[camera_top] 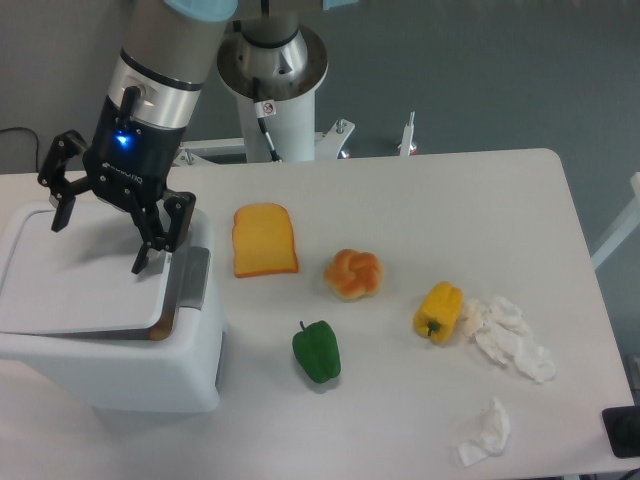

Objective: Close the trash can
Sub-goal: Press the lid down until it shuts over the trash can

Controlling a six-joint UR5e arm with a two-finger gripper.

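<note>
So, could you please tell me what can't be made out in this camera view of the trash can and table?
- Contents of the trash can: hidden by its lid; only an orange sliver shows in the gap.
- Whether the lid is fully seated: unclear.
- Whether the pincer touches the lid: cannot be told from this angle.
- Black object: cut off by the frame's right edge.
- Arm's upper part: cut off by the top edge.

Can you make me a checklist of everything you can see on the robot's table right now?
Surface: white table, mostly bare at the back.
Job's things: trash can, lid lowered almost flat, a narrow gap left along its right edge.
Clutter: toast slice, bun, green pepper, yellow pepper, crumpled tissues, smaller tissue.
Grippers: gripper open over the lid, holding nothing.
Cables: dark cable at far left.
Surroundings: robot base, grey floor.
</note>
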